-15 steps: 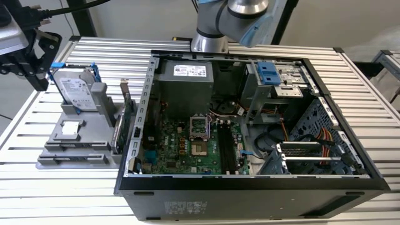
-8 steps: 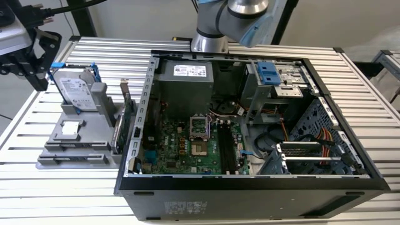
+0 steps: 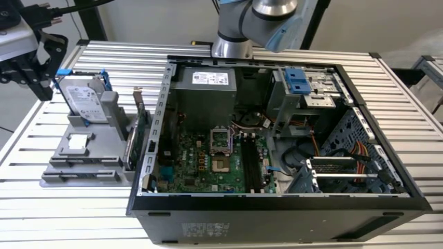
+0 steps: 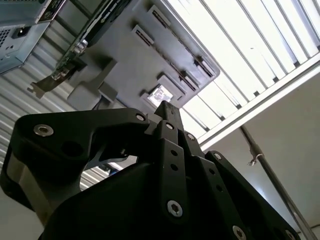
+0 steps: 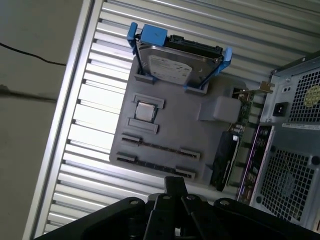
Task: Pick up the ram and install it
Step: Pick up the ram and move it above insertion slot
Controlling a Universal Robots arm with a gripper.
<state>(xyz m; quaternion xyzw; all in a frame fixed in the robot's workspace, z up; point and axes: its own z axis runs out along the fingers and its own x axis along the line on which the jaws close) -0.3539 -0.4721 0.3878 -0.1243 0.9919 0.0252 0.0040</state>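
Gripper [image 5: 175,183] hangs empty above the grey holder [image 5: 170,125] on the slatted table [image 5: 90,105], fingers pressed together; the ram [image 5: 223,160] seems parked upright in a long slot at the holder's end away from the hard drive, its top edge exposed for pinching.

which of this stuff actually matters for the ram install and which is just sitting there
For the job: gripper, near the gray holder; ram, seemingly the thin strip edge-on in that holder's slot; memory slots in the open computer case.

Just lying about: blue-framed hard drive; green expansion card; small square chip.
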